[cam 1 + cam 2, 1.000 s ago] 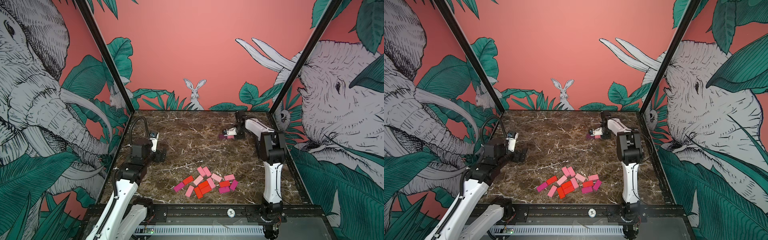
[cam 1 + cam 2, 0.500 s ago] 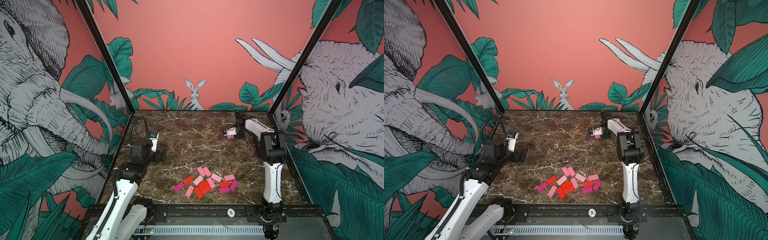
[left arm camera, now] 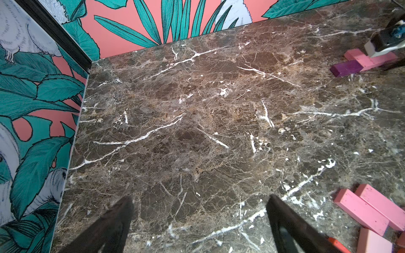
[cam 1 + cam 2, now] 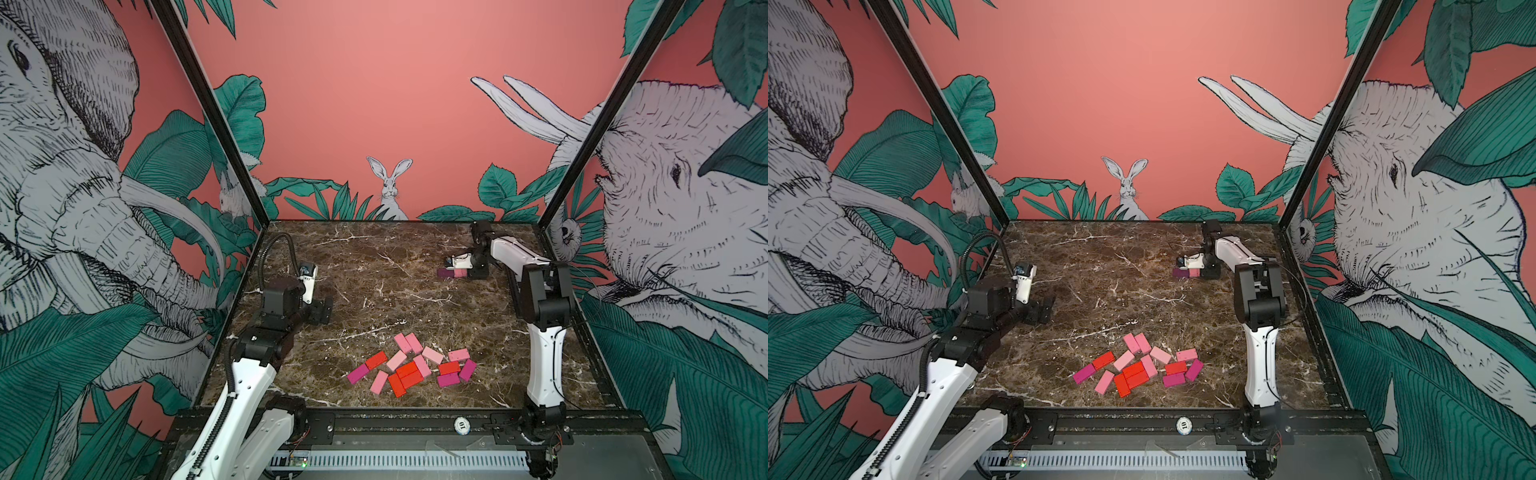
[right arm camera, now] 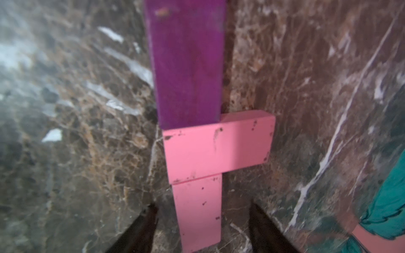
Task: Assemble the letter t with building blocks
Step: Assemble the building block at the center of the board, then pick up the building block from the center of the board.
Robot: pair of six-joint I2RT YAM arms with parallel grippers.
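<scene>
My right gripper (image 5: 203, 206) has its jaws apart, straddling the near end of a lengthwise pink block (image 5: 199, 216). There is bare marble on either side of the block, so neither finger touches it. Just beyond my fingertips a crosswise pink block (image 5: 217, 149) butts against that block's far end and sticks out to one side only. Further out still, a purple block (image 5: 186, 65) continues the line, with its near end against the crosswise one. That makes three building blocks at this gripper, all lying flat on the table (image 4: 374, 266).

My left gripper (image 3: 199, 197) is spread wide over bare marble with nothing between the fingers.

The loose pile (image 4: 411, 368) lies well apart from my right gripper, back toward that arm's base, and off to one side of my left gripper.

The right wrist view is blurred and cuts off the purple block's far end. In both top views the gripper body hides much of the pink pair. In the pile I count about fifteen: seven pink, five red and three magenta. The reds butt together, so that figure is uncertain.
</scene>
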